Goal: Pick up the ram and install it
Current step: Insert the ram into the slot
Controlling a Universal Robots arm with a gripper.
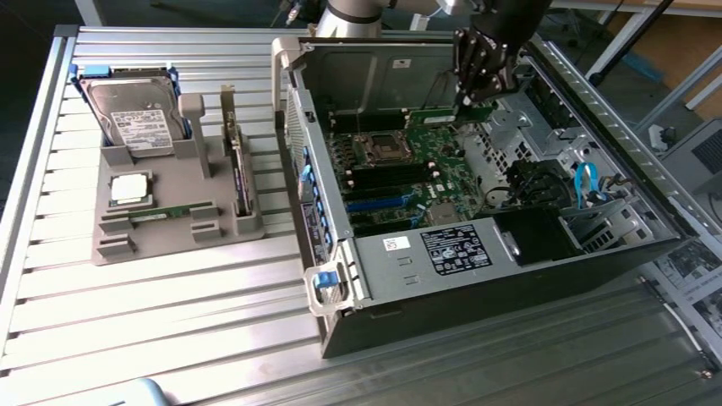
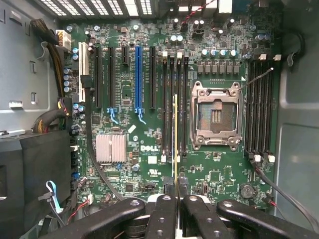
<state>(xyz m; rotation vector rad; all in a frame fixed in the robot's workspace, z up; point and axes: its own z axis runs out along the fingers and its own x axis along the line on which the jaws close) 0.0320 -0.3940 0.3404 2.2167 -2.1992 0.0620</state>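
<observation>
Four black memory slots lie beside the processor socket; the pincer grips the ram edge-on, lengthwise along them.

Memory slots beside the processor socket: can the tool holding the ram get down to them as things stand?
Probably yes. The tool holds the ram edge-on right above those black slots, the case stands open on that side, and no cable crosses them.

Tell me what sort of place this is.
Probably a robotics lab bench for PC assembly: an open computer case on a slatted metal table, a grey parts fixture with a hard drive, and the gripper holding the ram over the motherboard.
</observation>
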